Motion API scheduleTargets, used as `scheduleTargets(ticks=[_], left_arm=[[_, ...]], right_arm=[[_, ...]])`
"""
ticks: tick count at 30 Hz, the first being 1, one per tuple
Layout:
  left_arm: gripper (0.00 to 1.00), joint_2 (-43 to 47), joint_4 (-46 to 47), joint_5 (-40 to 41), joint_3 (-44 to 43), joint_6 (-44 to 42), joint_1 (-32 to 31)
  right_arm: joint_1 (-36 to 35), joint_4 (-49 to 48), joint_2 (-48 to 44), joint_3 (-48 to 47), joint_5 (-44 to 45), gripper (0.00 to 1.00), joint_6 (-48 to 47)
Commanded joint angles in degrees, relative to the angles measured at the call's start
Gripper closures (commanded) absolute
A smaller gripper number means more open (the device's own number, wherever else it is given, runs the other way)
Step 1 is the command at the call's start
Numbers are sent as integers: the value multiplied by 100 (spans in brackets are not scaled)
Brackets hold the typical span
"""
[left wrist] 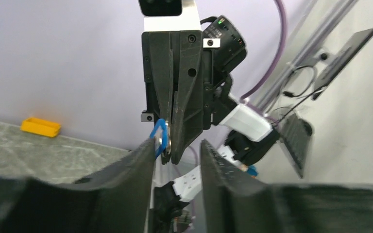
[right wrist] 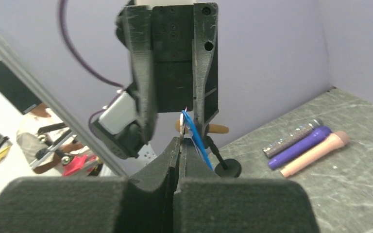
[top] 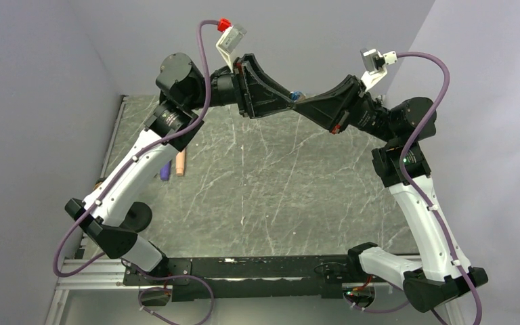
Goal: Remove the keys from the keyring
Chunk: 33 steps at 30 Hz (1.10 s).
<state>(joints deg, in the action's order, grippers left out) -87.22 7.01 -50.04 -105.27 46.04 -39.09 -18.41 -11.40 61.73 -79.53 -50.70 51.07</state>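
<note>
Meeting tip to tip high above the grey table (top: 277, 196), two black grippers face each other. The right gripper (right wrist: 178, 145) has its fingers pressed together, pinching the keys (right wrist: 187, 127), a small silvery piece with a thin bright-blue loop, at its very tip. The left gripper (left wrist: 178, 145) has its fingers spread with a clear gap, and the right gripper's tip pokes into that gap. The blue loop touches the tip of one left finger (left wrist: 136, 165), unclamped. Three cylinders (right wrist: 303, 145) lie on the table, well apart from the grippers.
</note>
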Motion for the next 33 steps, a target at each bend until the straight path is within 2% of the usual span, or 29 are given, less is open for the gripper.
scheduleTargets(ticks=[1, 3, 6, 9, 12, 15, 17, 19, 22, 27, 33], left_arm=[[51, 204, -1103, 394, -279, -883, -60], [47, 409, -1490, 741, -92, -1041, -34], [44, 749, -1184, 857, 623, -632, 6], [39, 1081, -84, 777, 1609, 189, 7], [39, 1385, 983, 1027, 2549, 940, 1], [38, 1567, 1828, 1515, 3247, 1555, 6], [38, 1672, 1764, 2110, 3611, 1773, -3], [36, 1798, 1897, 2528, 3972, 1985, -24], [35, 1892, 2211, 2813, 4308, 2196, -88], [35, 1796, 1803, 2933, 4154, 2209, -199], [42, 1674, 1880, 3299, 4262, 2694, -236]], right_arm=[[16, 680, -154, -278, 487, 100, -579], [14, 1280, -174, -441, 965, 100, -803], [6, 2133, -115, -623, 1644, 100, -747], [16, 2297, 7, -600, 1553, 100, -192], [22, 2689, 206, -737, 1404, 100, 294], [47, 4046, 566, -1181, 1523, 100, 584], [106, 4978, 1011, -1417, 1271, 100, 781], [119, 5477, 1322, -1370, 786, 100, 977], [114, 5513, 1314, -981, 647, 100, 1191], [136, 5470, 1318, -842, 680, 100, 1108], [136, 4633, 1069, -449, 638, 100, 1333]])
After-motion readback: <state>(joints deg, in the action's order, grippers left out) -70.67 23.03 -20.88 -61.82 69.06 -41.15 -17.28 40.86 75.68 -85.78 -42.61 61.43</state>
